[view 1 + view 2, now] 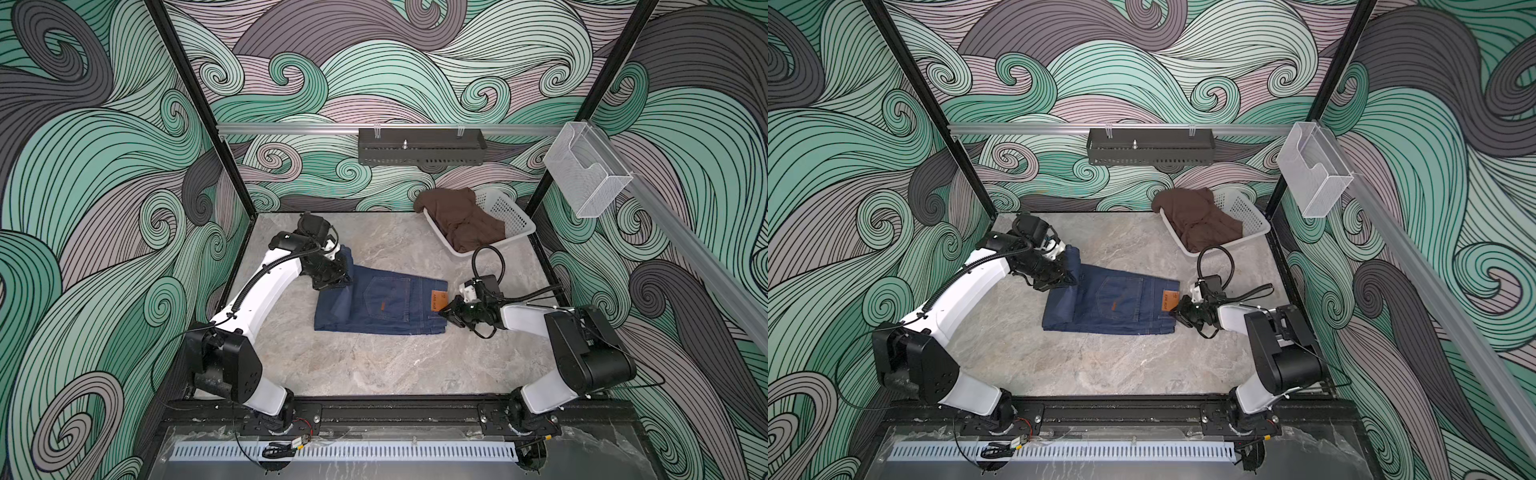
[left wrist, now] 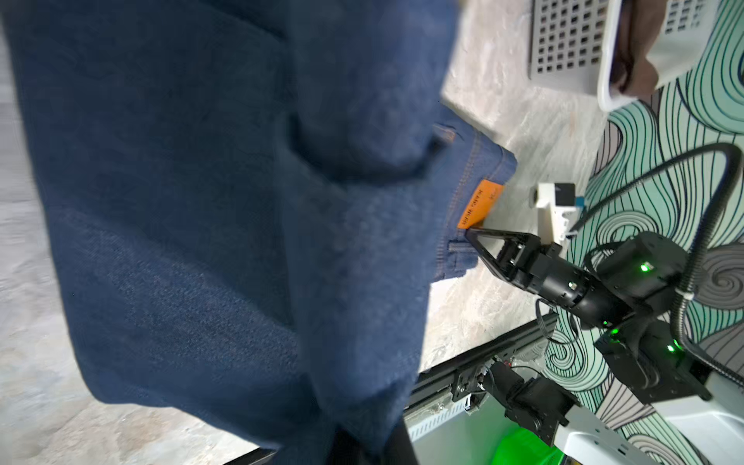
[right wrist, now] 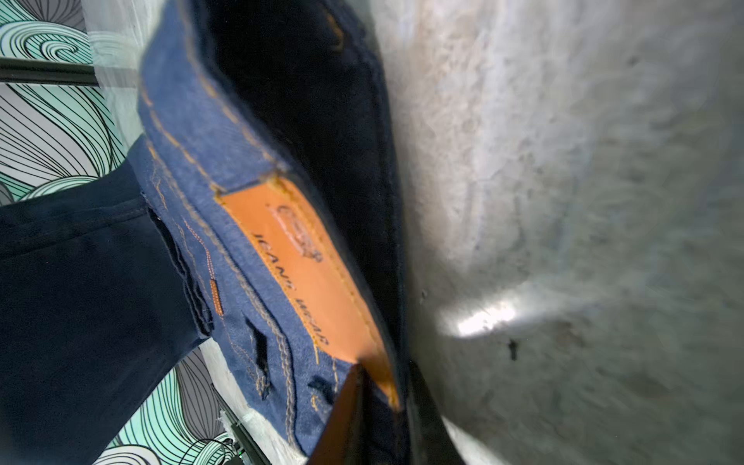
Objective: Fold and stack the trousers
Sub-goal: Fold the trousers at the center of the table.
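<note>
— What lay on the tabletop [image 1: 374, 365]?
— The trousers [image 1: 386, 307], folded, stretched from my left end effector [image 1: 343, 284] to my right end effector [image 1: 444, 312]. A white basket [image 1: 515, 220] of brown cloth [image 1: 461, 220] stood beyond the right one, well apart.
— And your grips?
— I had the left pressed together on a lifted leg fold; the right pinched the waistband, just beside the orange patch [image 1: 437, 300].

The trousers [image 1: 386, 305] lie on the desk [image 1: 374, 365] between the left tool [image 1: 343, 284] and the right tool [image 1: 444, 312]; the basket [image 1: 515, 216] stands behind, at right.
</note>
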Available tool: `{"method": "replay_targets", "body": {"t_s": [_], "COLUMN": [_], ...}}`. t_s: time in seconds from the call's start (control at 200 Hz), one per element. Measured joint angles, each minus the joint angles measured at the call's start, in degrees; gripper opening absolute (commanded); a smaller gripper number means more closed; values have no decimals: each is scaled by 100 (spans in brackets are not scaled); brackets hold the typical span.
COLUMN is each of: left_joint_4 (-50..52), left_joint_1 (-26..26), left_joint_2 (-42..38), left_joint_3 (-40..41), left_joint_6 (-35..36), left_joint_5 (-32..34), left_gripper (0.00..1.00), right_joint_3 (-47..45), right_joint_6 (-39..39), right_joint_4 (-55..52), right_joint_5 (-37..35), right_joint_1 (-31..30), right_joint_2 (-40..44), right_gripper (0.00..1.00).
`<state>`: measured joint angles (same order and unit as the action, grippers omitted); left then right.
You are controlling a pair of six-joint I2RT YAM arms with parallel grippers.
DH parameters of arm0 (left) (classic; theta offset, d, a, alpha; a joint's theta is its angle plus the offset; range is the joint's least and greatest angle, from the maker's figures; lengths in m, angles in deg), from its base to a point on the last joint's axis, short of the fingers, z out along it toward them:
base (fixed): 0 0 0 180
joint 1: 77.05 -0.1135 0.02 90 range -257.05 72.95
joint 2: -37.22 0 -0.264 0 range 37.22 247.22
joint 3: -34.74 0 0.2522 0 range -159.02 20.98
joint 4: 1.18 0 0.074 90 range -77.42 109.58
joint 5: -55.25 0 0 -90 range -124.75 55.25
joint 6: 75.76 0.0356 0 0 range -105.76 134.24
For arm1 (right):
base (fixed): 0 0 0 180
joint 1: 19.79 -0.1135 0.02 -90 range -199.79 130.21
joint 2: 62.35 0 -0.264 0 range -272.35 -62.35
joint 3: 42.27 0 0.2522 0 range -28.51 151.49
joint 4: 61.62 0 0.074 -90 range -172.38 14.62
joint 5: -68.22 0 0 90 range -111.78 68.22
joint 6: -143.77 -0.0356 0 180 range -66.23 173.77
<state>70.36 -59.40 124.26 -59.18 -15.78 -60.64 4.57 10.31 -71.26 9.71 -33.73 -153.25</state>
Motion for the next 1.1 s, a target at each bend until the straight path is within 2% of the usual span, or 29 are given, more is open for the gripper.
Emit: {"method": "replay_targets", "body": {"t_s": [0.2,0.42,0.826,1.101], "left_joint_4": [-382,-772,-1397,-1545], "left_joint_1": [667,1335,2111,2393], "left_joint_2": [439,949,1816,2437], "left_joint_3": [-61,-168,-848,-1244], "left_joint_6": [-417,-807,-1394,-1576], "left_joint_5": [17,87,234,273], "left_gripper": [0,0,0,0], "right_joint_3": [0,0,-2,-2], "right_joint_6": [-26,-59,-227,-328], "right_joint_4": [310,614,898,1095], "right_joint_5": [59,90,63,66], "right_joint_1": [-133,-286,-562,-682], "right_joint_2": [-179,-302,-417,-498], "right_gripper": [7,6,6,6]}}
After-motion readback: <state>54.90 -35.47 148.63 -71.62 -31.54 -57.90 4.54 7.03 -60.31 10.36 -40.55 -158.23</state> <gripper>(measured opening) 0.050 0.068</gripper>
